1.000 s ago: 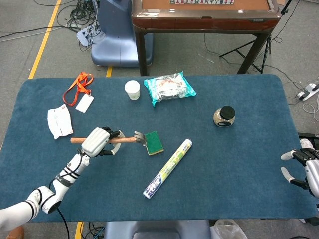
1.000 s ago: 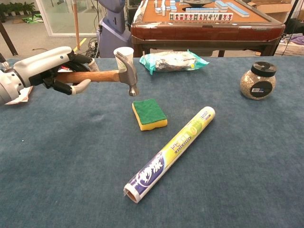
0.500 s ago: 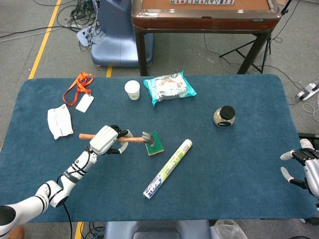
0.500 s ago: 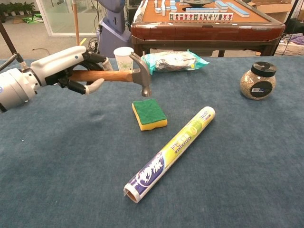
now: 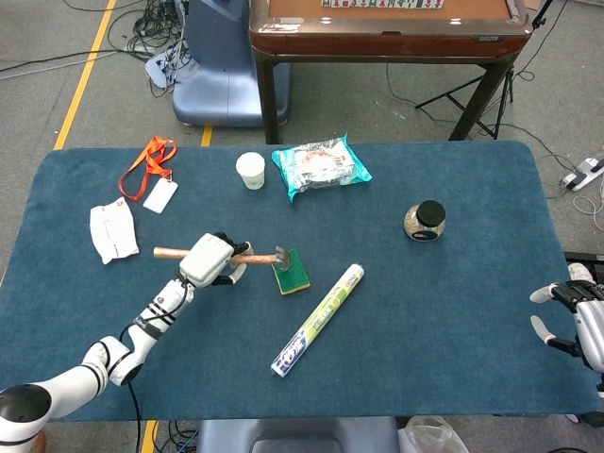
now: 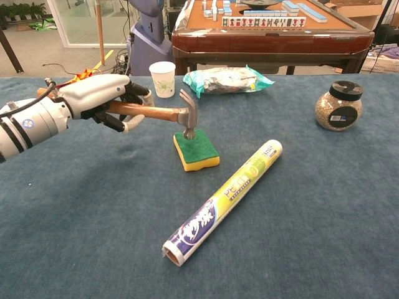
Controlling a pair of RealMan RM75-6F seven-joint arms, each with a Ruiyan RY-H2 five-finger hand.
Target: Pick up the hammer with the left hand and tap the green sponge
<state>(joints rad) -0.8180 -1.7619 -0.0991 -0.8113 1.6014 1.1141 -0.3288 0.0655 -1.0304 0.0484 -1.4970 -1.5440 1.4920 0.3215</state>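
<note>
Left hand (image 6: 103, 93) grips the hammer (image 6: 163, 113) handle, fingers wrapped; hammer head touches the green sponge (image 6: 196, 149) at the hand's 3 o'clock. Right hand (image 5: 578, 321) spread, holding nothing.

Table top (image 6: 93, 249): matt blue felt-like cloth, slightly napped. Hammer (image 6: 163, 113) has a smooth varnished wood handle and dull grey metal head; the sponge (image 6: 196, 149) is a rough green scouring face over yellow foam, and the left hand (image 6: 103, 93) is glossy white plastic shell with black parts between. Also a glossy printed film roll (image 6: 221, 200), crinkly shiny plastic snack bag (image 6: 227, 80), matt paper cup (image 6: 163, 78), clear glass-like jar (image 6: 338, 107) with matt black lid.
</note>
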